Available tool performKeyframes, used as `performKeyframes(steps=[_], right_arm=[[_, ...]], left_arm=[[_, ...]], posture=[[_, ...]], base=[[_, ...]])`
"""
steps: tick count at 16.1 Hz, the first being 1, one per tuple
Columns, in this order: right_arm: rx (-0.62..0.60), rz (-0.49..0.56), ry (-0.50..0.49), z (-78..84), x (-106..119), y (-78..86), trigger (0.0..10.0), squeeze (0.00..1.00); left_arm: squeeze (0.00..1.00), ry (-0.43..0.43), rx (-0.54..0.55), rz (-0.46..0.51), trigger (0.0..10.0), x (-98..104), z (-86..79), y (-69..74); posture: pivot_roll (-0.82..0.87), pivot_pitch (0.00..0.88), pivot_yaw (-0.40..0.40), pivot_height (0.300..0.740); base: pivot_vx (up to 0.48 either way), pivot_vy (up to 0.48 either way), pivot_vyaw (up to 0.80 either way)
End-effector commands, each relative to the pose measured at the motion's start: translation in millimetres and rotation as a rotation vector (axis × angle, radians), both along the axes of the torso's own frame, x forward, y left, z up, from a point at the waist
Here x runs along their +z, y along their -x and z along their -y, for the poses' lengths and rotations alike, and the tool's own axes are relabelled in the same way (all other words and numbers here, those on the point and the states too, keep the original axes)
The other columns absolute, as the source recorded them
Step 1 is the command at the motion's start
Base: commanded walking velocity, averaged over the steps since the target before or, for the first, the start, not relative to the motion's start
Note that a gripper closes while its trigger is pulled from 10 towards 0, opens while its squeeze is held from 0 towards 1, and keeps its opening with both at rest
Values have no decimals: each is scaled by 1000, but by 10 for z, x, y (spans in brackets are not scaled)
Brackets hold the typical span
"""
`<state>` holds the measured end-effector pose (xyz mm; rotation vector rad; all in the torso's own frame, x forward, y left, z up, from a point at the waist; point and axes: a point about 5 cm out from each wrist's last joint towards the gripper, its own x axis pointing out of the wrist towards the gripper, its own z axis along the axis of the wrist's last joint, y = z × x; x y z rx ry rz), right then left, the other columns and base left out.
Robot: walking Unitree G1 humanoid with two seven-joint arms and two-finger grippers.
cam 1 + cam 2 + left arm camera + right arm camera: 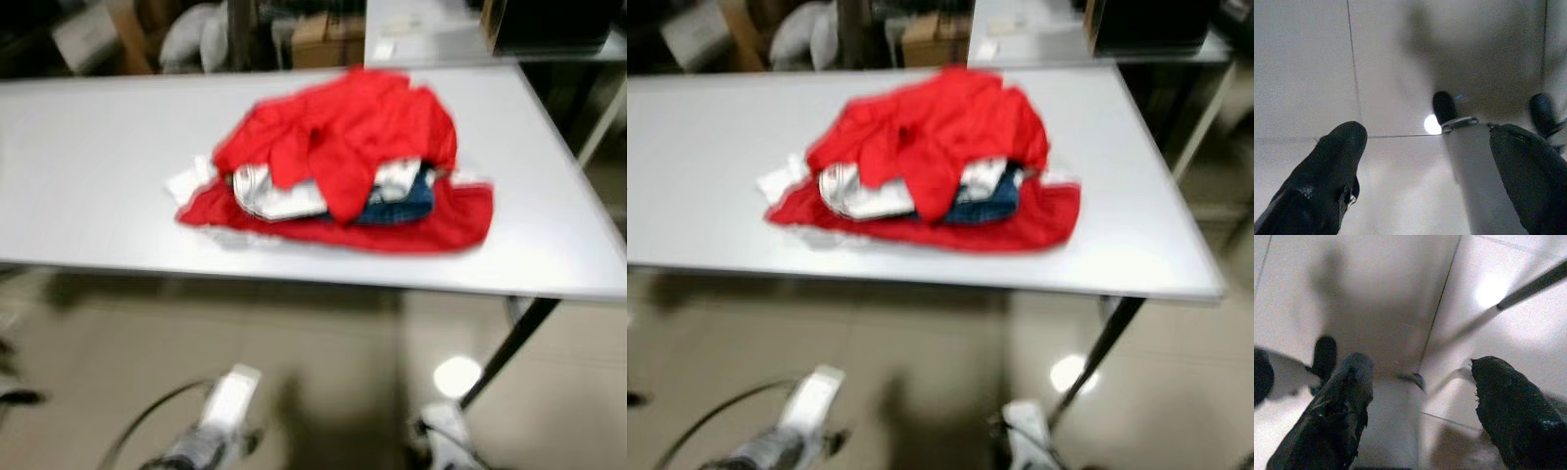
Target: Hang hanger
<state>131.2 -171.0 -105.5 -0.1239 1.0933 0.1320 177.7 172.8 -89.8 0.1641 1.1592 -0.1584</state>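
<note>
Both my grippers, left (1425, 171) and right (1420, 416), hang spread and empty; clothes pile (338, 162) at twelve o'clock (hanger unseen) needs a steadier approach.

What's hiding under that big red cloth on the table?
Under the red cloth peek a white-and-silver garment and something dark blue, with more red fabric beneath them on the table. No hanger is seen; the pile's inside is covered.
</note>
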Motion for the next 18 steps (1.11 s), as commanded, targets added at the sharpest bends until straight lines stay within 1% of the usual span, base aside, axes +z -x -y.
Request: performKeyframes(steps=[1,2,3,4,5,6,7,8,9,10,11,12,13,14,15,16,18], right_arm=[[33,-86,-2,22,-60,179,10000,0],[78,-86,18,57,-46,138,10000,0],[104,-89,44,98,-40,125,10000,0],[110,-90,62,135,-35,119,10000,0],[107,-87,71,163,-29,107,10000,0],[92,-73,61,173,-16,72,10000,0],[82,-68,54,174,-11,58,10000,0],[61,-60,46,170,-6,39,10000,0],[25,-52,37,151,-5,27,10000,0],[12,-50,32,145,-6,27,10000,0],[-13,-48,29,140,-8,31,10000,0],[-69,-36,29,172,-2,22,10000,0],[-49,-5,56,202,21,-28,10000,0],[-40,18,50,210,42,-78,10000,0],[-19,36,45,204,54,-102,10000,0],[17,48,41,183,55,-99,10000,0],[66,57,16,149,59,-103,10000,0]], left_arm=[[0,32,31,30,10000,-2,66,-5],[0,60,39,57,10000,-15,103,27],[0,68,31,109,10000,14,159,-32],[0,83,32,155,10000,62,221,-127],[0,70,11,205,10000,114,268,-218],[0,23,-45,291,10000,196,323,-344],[0,32,-59,295,10000,212,344,-372],[0,61,-75,263,10000,211,344,-379],[0,46,-88,244,10000,209,266,-376],[0,23,-90,251,10000,213,226,-380],[0,-4,-90,257,10000,215,161,-378],[0,-1,-100,239,10000,205,135,-363],[0,37,-107,224,10000,200,165,-352],[0,51,-113,217,10000,200,199,-356],[0,55,-122,227,10000,210,230,-371],[0,39,-140,252,10000,224,240,-390],[0,47,-122,252,10000,224,223,-392]], posture=[[-98,0,41,740],[-82,0,2,740],[-74,0,-21,740],[-66,0,-41,740],[-60,0,-52,740],[-50,0,-54,740],[-49,0,-52,740],[-49,0,-36,740],[-60,0,7,740],[-63,0,16,740],[-71,0,41,740],[-77,0,60,740],[-90,0,87,740],[-96,0,98,740],[-104,0,107,740],[-110,0,113,740],[-110,0,115,740]], base=[[0,0,800],[0,0,800],[0,0,800],[0,0,800],[0,0,800],[0,0,800],[0,0,800],[0,0,800],[0,0,800],[0,0,800],[0,0,800],[0,0,800],[0,0,800],[0,0,800],[0,0,800],[0,0,800],[0,0,800]])
